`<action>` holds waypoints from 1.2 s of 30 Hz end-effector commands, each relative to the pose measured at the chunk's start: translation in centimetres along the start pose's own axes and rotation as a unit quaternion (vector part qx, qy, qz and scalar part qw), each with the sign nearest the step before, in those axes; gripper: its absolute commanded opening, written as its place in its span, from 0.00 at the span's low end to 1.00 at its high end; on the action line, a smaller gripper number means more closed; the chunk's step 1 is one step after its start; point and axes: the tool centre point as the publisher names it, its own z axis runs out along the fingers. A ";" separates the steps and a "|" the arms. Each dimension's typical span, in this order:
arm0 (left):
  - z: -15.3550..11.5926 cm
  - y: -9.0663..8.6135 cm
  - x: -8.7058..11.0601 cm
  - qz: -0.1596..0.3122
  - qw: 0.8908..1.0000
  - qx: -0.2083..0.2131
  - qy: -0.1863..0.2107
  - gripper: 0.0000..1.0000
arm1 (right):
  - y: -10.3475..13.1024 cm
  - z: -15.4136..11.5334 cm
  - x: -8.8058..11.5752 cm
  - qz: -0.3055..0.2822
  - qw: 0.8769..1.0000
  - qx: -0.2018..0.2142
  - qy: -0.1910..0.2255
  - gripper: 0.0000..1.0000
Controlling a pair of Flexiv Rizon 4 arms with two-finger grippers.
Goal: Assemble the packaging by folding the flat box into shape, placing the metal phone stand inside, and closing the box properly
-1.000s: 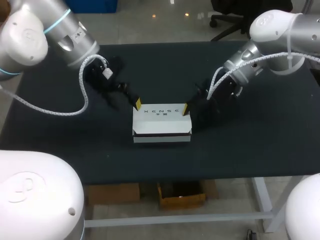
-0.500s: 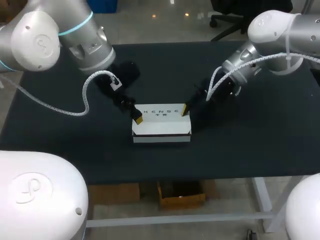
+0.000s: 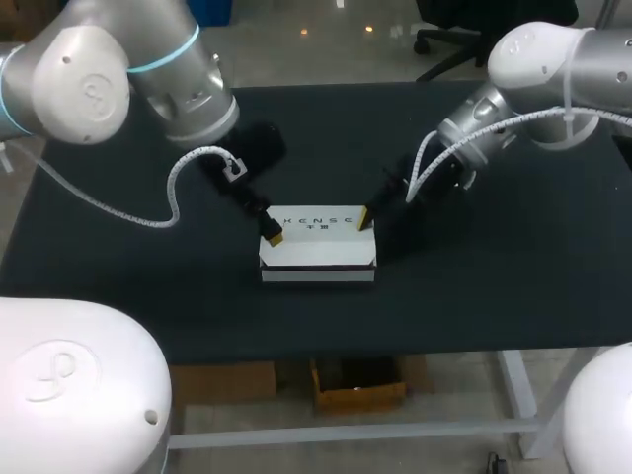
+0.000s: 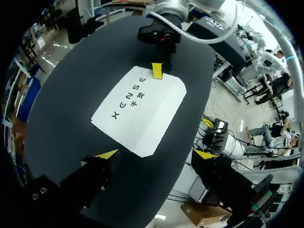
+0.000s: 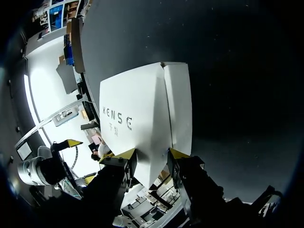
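1. Head view: you are looking at the white box (image 3: 318,247) lying in the middle of the frame on the dark desk (image 3: 494,296), its long axis running left to right. Your left claw (image 3: 271,234) is hanging at the box's left end, by the upper-left corner. Your right claw (image 3: 366,216) is sitting at the upper-right corner. Each arm is flanking one end, but the right is clearly nearer. Dark printed lettering (image 3: 318,221) is running along the lid, parallel to the long axis. The lid is looking folded down. The metal phone stand is not showing, so you cannot tell whether it is inside.
2. Left wrist view: your left claw (image 4: 156,153) is standing spread wide. The box (image 4: 140,111) is lying just ahead of it, one corner pointing into the gap and apparently touching neither tip. The long axis is leading away toward the right claw (image 4: 156,70) at the far end.
3. Right wrist view: your right claw (image 5: 151,153) is apparently pinching the box's (image 5: 137,114) near corner, one tip on the lid and the other against the side wall. The left claw will probably be the one needing to close in.
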 end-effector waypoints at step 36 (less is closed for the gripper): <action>4.0 -2.3 0.1 0.162 0.981 -0.030 -0.102 1.00 | 0.2 0.4 -0.2 -0.008 1.000 0.003 0.001 0.40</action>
